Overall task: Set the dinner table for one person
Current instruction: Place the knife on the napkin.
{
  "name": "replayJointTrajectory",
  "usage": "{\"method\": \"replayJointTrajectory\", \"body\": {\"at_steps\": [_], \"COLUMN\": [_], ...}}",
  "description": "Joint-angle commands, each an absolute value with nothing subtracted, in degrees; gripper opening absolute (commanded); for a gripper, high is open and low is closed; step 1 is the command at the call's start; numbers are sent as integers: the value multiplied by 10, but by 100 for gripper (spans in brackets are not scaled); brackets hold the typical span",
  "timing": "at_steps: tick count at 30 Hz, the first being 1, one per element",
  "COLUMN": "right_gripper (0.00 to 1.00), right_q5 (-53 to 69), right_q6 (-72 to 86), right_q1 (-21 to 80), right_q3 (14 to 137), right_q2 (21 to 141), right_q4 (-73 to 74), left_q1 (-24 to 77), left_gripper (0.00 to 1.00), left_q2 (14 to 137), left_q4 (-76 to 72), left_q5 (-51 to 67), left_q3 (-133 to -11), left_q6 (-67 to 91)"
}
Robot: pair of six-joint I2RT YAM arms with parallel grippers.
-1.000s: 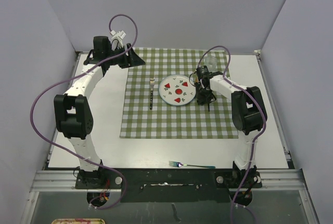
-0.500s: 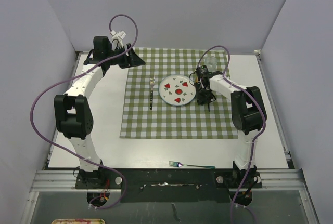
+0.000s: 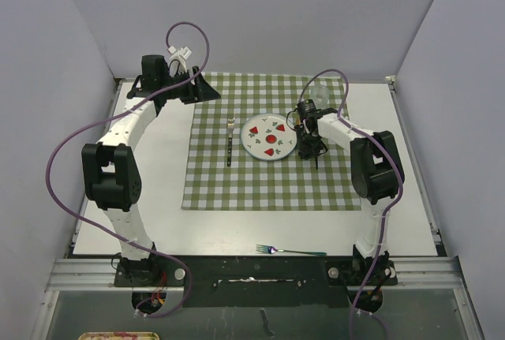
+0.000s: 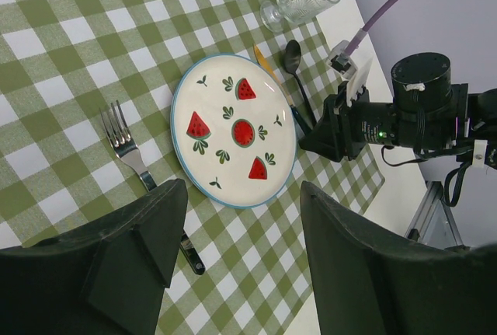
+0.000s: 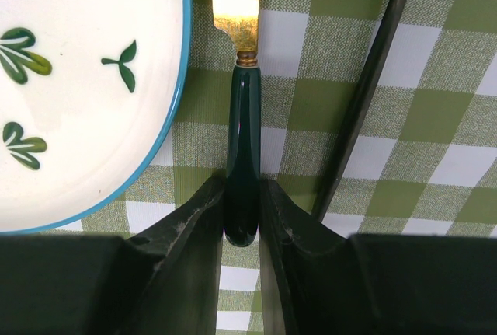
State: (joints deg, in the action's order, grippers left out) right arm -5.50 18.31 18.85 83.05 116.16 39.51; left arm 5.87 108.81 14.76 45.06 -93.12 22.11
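A white table (image 3: pixel 158 198) with metal rails along its edges fills most of the overhead view, and grey walls stand on three sides of it. A green-and-white checked cloth (image 3: pixel 260 186) covers its middle and far part. Two white-and-black arms rise from the table's near edge. The left arm (image 3: pixel 110 174) reaches to the far left corner of the cloth, where the left claw (image 4: pixel 242 195) hangs with its fingers wide apart and nothing between them. The right arm (image 3: pixel 375 166) bends in over the right side of the cloth. A round plate (image 3: pixel 269 136) with a blue rim and red watermelon slices painted on it lies near the middle of the cloth. A clear glass (image 3: pixel 318 90) stands at the far right corner of the cloth. A silver fork (image 3: pixel 230 141) with a dark handle lies left of the plate. A second fork (image 3: pixel 288 252) lies on bare table near the front edge. A knife (image 5: pixel 241 117) with a gold blade lies just right of the plate, and the right claw (image 5: pixel 242 195) is closed on the end of its green handle. A black spoon (image 4: pixel 292 57) lies just right of the knife.
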Motion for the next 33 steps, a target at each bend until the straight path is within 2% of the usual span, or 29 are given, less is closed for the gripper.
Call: {"method": "replayJointTrajectory", "body": {"at_steps": [1, 33], "right_gripper": [8, 17], "right_q5": [-78, -93], "right_q6": [188, 238], "right_q1": [191, 195], "right_q3": [827, 832], "right_q2": [1175, 1168], "right_q4": [388, 399], "left_q1": [61, 72], "left_gripper": [59, 59], "left_q2": [1097, 1104], "left_q4": [119, 150], "left_q5": [460, 456], "left_q3": [-953, -974], "left_q6": [216, 199]}}
